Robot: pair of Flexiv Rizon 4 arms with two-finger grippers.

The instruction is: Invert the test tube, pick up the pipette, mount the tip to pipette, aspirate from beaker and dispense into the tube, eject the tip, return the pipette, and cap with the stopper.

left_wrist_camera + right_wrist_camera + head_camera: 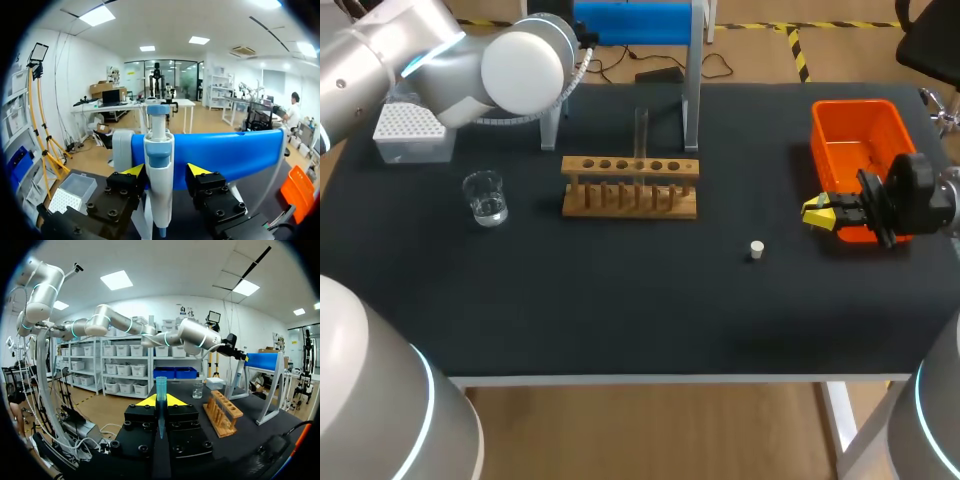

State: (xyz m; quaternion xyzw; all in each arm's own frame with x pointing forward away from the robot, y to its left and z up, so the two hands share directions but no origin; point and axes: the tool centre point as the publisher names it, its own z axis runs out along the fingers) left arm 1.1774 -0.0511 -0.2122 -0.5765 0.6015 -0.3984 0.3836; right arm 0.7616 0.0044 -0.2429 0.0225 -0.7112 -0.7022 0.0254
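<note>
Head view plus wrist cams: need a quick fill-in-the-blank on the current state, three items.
1. The right hand is shut on a blue ____.
2. Between the left hand's fingers hangs the ____, on its blue stand.
3. The white stopper lies on the table between the wooden rack and the ____ bin.

Missing words: pipette tip; pipette; orange.

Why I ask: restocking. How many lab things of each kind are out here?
Glassware, clear beaker and clear test tube: 2
Holders, wooden tube rack, white tip box, orange plastic bin, blue pipette stand: 4
Blue-and-white pipette: 1
Blue pipette tip: 1
White round stopper: 1
Total: 9
</note>
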